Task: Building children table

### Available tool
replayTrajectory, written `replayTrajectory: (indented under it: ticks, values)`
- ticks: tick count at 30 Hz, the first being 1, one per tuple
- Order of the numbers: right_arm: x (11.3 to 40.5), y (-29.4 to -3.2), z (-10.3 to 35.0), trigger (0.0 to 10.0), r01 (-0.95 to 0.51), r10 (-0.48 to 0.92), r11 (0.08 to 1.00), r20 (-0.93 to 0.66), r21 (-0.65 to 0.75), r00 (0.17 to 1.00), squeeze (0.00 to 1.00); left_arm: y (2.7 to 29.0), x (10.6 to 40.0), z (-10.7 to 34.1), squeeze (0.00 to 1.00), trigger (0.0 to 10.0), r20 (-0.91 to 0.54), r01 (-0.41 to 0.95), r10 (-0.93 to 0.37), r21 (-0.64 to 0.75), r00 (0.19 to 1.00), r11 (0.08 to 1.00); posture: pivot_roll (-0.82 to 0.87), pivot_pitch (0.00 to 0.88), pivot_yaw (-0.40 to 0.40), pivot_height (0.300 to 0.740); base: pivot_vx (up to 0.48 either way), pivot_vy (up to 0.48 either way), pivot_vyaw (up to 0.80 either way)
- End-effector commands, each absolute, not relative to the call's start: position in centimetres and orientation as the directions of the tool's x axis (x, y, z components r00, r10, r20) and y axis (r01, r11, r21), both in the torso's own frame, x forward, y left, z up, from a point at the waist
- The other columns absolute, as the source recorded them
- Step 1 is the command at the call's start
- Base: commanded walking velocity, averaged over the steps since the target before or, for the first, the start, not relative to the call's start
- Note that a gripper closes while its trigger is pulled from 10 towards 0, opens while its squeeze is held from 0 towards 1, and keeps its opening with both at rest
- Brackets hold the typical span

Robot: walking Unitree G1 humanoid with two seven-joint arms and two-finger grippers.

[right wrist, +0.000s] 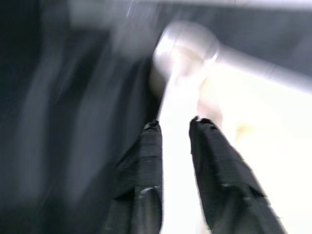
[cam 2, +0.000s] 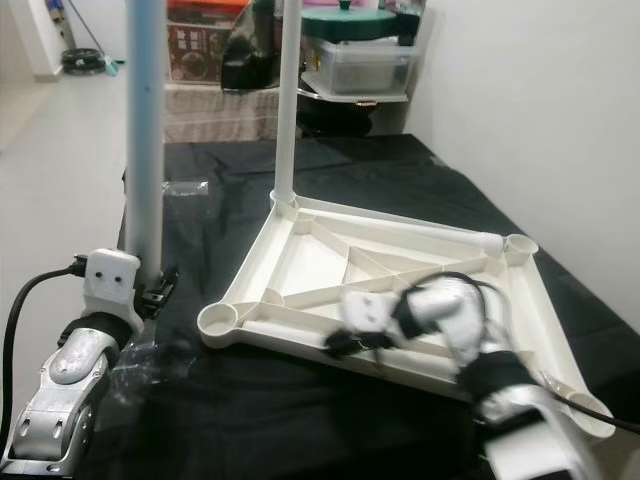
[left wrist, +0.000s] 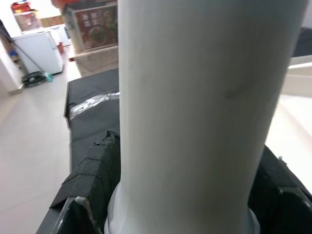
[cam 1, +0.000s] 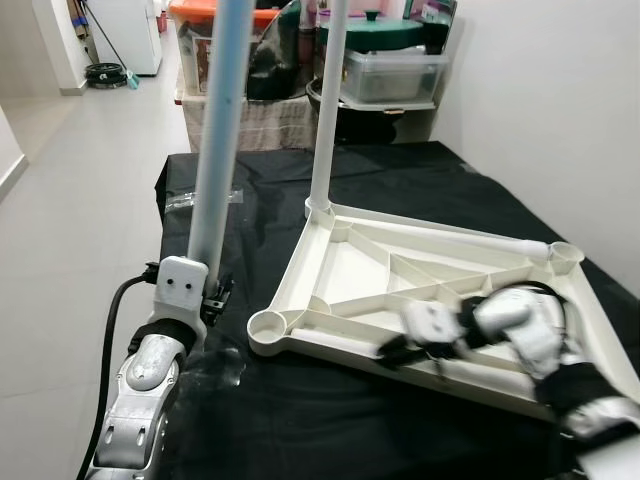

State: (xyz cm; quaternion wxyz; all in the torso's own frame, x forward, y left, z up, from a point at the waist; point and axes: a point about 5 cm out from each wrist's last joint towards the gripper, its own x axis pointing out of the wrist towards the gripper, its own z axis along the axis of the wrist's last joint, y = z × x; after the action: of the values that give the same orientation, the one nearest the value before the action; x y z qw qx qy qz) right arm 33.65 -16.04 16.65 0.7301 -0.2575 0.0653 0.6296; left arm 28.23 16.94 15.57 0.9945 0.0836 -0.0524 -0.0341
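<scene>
Nearest the robot, the left gripper (cam 1: 212, 296) was clamped on a pale grey plastic table leg (cam 1: 223, 130), holding it upright just off the left edge of the black-draped counter (cam 1: 420, 180). The right gripper (right wrist: 174, 127) reached onto the near rim of the upturned white plastic tabletop (cam 1: 400, 270), its two black fingers (right wrist: 146, 161) set slightly apart on either side of a white rib; the arm was blurred. The tabletop lay underside up on the counter, its round corner socket (cam 1: 267, 323) near the held leg. A second white leg (cam 1: 328, 100) stood upright in the far corner socket. Beyond the counter sat clear plastic storage boxes (cam 1: 390, 72).
</scene>
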Motion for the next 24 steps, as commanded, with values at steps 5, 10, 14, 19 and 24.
replayTrajectory:
  ticks: [5, 10, 14, 19, 24]
  values:
    - [32.7, -15.9, 17.8, 10.0, -0.978, 0.924, 0.051, -0.363, -0.201, 0.122, 1.00, 17.6, 28.2, 15.6, 0.00, 10.0, 0.108, 0.038, -0.058, 0.179, 0.992, 0.983, 0.08, 0.000, -0.068, 0.740, 0.000, 0.000, 0.00]
    - [32.8, -15.7, 18.2, 10.0, -0.976, 0.926, 0.052, -0.355, -0.210, 0.125, 1.00, 17.7, 28.2, 15.6, 0.00, 10.0, 0.108, 0.035, -0.055, 0.179, 0.993, 0.983, 0.07, 0.000, -0.069, 0.740, 0.000, 0.000, 0.00]
    - [36.2, -15.2, 18.1, 10.0, -0.876, 0.813, 0.354, -0.355, -0.327, 0.461, 1.00, 17.6, 28.2, 15.5, 0.00, 10.0, 0.108, 0.031, -0.051, 0.179, 0.993, 0.983, 0.07, 0.000, -0.075, 0.740, 0.000, 0.000, 0.00]
    - [37.2, -15.0, 16.5, 10.0, -0.802, 0.699, 0.516, -0.393, -0.299, 0.597, 1.00, 17.6, 28.2, 15.4, 0.00, 10.0, 0.107, 0.028, -0.049, 0.183, 0.993, 0.983, 0.08, 0.000, -0.076, 0.740, 0.000, 0.000, 0.00]
    - [36.4, -15.5, 14.8, 10.0, -0.816, 0.676, 0.544, -0.474, -0.194, 0.563, 0.00, 18.1, 28.1, 15.3, 0.00, 10.0, 0.104, 0.018, -0.039, 0.189, 0.994, 0.982, 0.08, 0.000, -0.076, 0.740, 0.000, 0.000, 0.00]
